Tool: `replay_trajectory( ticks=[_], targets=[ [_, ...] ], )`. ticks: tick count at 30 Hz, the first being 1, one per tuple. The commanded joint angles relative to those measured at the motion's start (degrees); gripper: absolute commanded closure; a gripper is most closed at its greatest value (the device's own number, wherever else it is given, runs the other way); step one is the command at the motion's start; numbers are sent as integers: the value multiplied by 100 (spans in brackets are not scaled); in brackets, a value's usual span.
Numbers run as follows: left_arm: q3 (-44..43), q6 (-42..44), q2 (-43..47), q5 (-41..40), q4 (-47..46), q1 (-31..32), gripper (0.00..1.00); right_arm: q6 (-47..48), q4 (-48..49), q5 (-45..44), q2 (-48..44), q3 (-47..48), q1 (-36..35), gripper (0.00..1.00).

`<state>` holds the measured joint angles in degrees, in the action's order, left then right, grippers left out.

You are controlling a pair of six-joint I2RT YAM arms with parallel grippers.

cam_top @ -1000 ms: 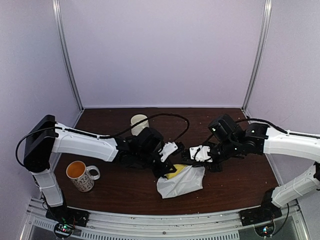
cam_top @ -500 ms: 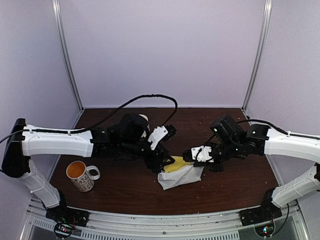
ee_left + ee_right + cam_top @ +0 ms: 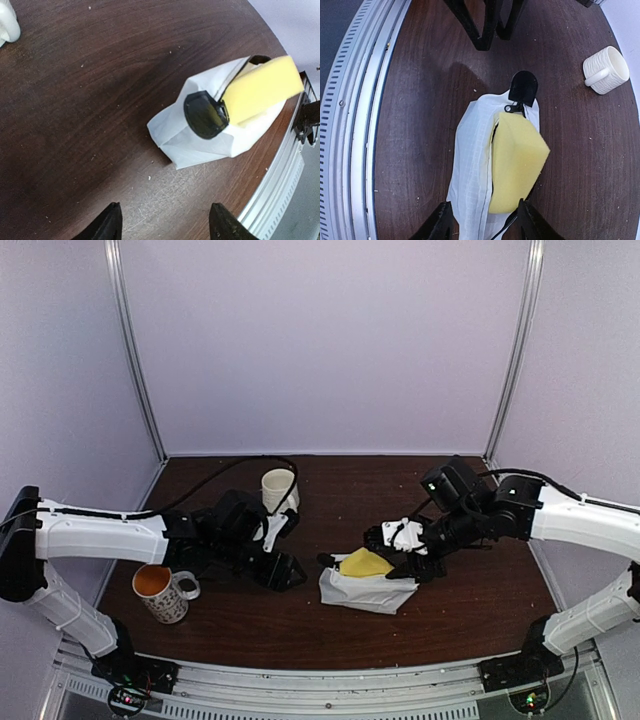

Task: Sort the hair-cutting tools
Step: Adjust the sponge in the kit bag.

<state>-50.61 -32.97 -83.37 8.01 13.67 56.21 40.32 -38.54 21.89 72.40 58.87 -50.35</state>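
White fabric forms the pouch (image 3: pixel 365 592), which lies flat on the table (image 3: pixel 470 610) at lower centre of the top view, with the sponge (image 3: pixel 365 563) projecting from its open mouth. A black rounded end, judged to be the clipper (image 3: pixel 205 115), protrudes beside the sponge. No scissors or combs are seen in any view and are presumed to be inside. The left gripper (image 3: pixel 167 225) is held with its fingers spread and nothing between them, left of the pouch and apart from it. The right gripper (image 3: pixel 485 222) is likewise spread, raised over the pouch's right end; contact with the fabric cannot be confirmed. Several faults are to be expected. Loose fabric may be pinched instead of a tool, so that the whole pouch is dragged or lifted. The sponge blocks the mouth and, if pulled, may sweep the clipper out. Tools may be spilled toward the nearby table edge. Only the top view shows both arms, the mug (image 3: pixel 160 588) at lower left and the cup (image 3: pixel 278 487) behind. The clipper end is resolved clearly only in the wrist views. The metal edge rail close to the pouch is shown best in the left wrist view. The left fingers facing the pouch mouth are seen at the top of the right wrist view.
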Motion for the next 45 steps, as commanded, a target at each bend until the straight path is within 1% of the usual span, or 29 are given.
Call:
replay_trajectory(
  ticks=[1,8,11,14,18,19,20,24,25,27,28,30,32,33,35,37,38,41,45],
  targets=[
    [113,-741,-45,707,-1214,-247,38,-376,286,-105,363,135,62,53],
    [-21,-726,-503,1195,-1994,-546,40,-721,543,-264,1183,512,82,51],
    [-362,-689,-927,1514,-1887,-636,47,-776,639,-284,1303,604,86,51],
    [-549,-724,-1163,1600,-1819,-644,56,-819,685,-354,1353,632,84,52],
    [-551,-707,-1151,1675,-1807,-691,59,-890,876,-650,1224,522,83,53],
    [-567,-695,-1177,1716,-1811,-709,62,-902,936,-722,1182,494,85,53],
    [-582,-693,-1222,1766,-1840,-720,68,-903,977,-762,1166,472,82,52],
    [-693,-720,-1442,2112,-1972,-747,96,-926,982,-879,1350,548,77,52],
    [-710,-726,-1474,2172,-1991,-751,100,-912,961,-835,1400,567,73,52],
    [-709,-725,-1489,2234,-2027,-747,100,-851,933,-658,1465,568,61,52],
    [-705,-716,-1489,2248,-2032,-751,100,-783,908,-501,1477,547,56,53],
    [-698,-711,-1476,2250,-2056,-751,100,-655,897,-333,1494,530,6,61],
    [-696,-709,-1467,2252,-2056,-748,100,-577,772,-270,1556,616,-48,66],
    [-689,-700,-1456,2248,-2060,-751,100,-555,690,-259,1598,677,-65,70],
    [-666,-688,-1420,2231,-2054,-747,100,-502,528,-254,1656,757,-76,88],
    [-677,-660,-1357,2210,-2027,-751,100,-417,452,-267,1613,747,-72,99],
    [-685,-654,-1331,2212,-2026,-751,100,-352,439,-292,1560,722,-81,100],
    [-697,-645,-1253,2194,-2013,-749,100,-38,164,-504,1455,723,-169,100],
    [-644,-619,-1092,2116,-2006,-760,100,281,-386,-1214,1597,911,-357,100]
  ],
)
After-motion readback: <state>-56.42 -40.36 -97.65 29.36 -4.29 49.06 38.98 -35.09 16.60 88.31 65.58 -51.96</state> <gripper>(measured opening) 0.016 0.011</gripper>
